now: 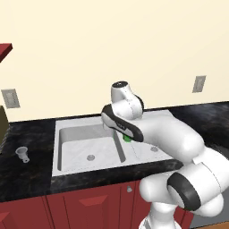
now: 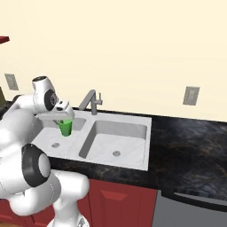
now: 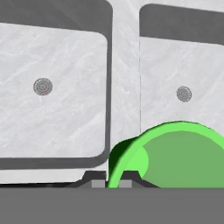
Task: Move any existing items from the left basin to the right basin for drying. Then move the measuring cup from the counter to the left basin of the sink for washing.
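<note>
Two steps are set; neither is finished. First step is under way: the pincer (image 3: 108, 183) is clamped on the rim of the green tumbler (image 2: 65, 127), which hangs lifted above the sink (image 2: 146, 133), near the central divider (image 3: 124, 87); it has yet to be set down in the right basin (image 2: 128, 131). Left basin (image 1: 71, 147) and right basin each show a bare floor and drain. Tumbler interior appears empty. Second step is untouched: the measuring cup (image 1: 22, 153) stands on the surface (image 1: 27, 174), left of the sink.
</note>
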You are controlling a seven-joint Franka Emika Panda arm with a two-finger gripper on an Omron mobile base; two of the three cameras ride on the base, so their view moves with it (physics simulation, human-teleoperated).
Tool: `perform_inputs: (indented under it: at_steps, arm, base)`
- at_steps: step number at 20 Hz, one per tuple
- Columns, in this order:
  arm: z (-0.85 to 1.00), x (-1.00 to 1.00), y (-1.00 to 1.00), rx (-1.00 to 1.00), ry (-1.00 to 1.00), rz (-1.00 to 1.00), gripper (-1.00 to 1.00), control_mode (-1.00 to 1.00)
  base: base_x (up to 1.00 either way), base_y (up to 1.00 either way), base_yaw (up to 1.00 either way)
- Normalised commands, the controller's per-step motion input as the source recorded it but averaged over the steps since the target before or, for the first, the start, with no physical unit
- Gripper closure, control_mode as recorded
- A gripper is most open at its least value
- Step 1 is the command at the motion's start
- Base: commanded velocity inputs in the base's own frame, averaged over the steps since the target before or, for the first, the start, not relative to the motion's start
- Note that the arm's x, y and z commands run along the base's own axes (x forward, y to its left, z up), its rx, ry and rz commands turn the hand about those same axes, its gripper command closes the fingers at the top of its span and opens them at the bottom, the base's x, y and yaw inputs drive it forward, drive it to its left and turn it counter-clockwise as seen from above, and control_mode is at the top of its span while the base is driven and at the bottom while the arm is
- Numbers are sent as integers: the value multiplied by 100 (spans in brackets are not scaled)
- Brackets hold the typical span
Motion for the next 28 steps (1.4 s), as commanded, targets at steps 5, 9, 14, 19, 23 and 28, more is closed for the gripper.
perform_inputs:
  at_steps: [5, 9, 14, 19, 23, 28]
  arm:
    - [2, -20, -60, 0, 0, 0, 100, -100]
    - [0, -18, -65, 0, 0, 0, 100, -100]
    - [0, -13, -73, 1, 0, 0, 100, -100]
    - [0, -2, -74, 1, 0, 0, 100, -100]
    - [-9, 7, -55, 0, 2, 1, 100, -100]
    - [-21, 26, -40, 0, 3, 3, 100, -100]
  base:
    - [0, 0, 0]
    - [0, 0, 0]
    - [0, 0, 0]
    - [0, 0, 0]
    - [0, 0, 0]
    - [0, 0, 0]
